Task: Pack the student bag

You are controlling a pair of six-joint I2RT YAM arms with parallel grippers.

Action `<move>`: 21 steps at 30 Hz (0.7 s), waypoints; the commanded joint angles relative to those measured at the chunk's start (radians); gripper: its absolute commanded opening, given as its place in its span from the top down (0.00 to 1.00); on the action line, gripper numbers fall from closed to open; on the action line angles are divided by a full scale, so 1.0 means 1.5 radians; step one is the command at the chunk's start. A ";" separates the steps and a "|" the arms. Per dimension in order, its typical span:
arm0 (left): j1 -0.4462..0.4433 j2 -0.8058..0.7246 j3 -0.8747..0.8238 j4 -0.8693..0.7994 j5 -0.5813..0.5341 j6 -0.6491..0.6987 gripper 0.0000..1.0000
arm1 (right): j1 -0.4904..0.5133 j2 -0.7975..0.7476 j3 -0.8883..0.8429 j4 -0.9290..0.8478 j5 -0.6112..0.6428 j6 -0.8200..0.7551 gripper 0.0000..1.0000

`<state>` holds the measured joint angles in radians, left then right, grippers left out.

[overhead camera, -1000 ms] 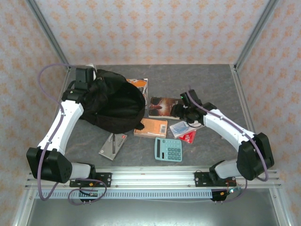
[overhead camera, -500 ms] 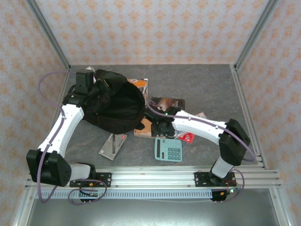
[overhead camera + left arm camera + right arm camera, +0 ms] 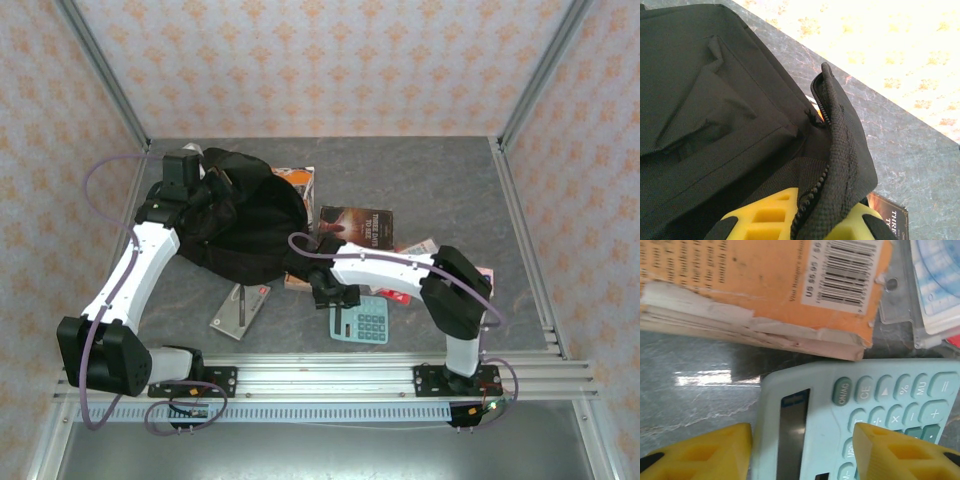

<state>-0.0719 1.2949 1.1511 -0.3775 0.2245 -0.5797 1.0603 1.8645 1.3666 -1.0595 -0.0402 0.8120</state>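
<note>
Right gripper (image 3: 335,295) has swung to the calculator (image 3: 360,320), beside the student bag (image 3: 245,225).

Black student bag (image 3: 240,225), orange book (image 3: 765,275) with white barcode label, pale teal calculator (image 3: 815,380), yellow fingers (image 3: 710,450), grey marbled desk (image 3: 440,180), peach floral walls (image 3: 320,60).

In the right wrist view you can read "US $5.95" beside the barcode (image 3: 852,262) on the orange book (image 3: 765,270), and ON/AC, CE, %, MU, ×, − and + on the keys of the pale blue calculator (image 3: 815,390). In the left wrist view, the dark book (image 3: 888,218) gives you only "THRE" above "TO".
</note>
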 commanded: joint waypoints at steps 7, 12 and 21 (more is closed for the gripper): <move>-0.003 -0.021 -0.006 0.024 -0.026 -0.004 1.00 | 0.051 0.068 0.068 -0.104 0.040 0.083 0.46; -0.003 -0.022 -0.006 0.025 -0.027 -0.005 1.00 | 0.069 0.083 0.085 -0.130 0.052 0.102 0.45; -0.003 -0.023 -0.004 0.021 -0.028 -0.006 1.00 | 0.083 0.123 0.084 -0.132 0.050 0.104 0.55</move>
<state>-0.0719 1.2892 1.1507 -0.3775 0.2020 -0.5793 1.1778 2.0285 1.4784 -1.2163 -0.0021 0.9504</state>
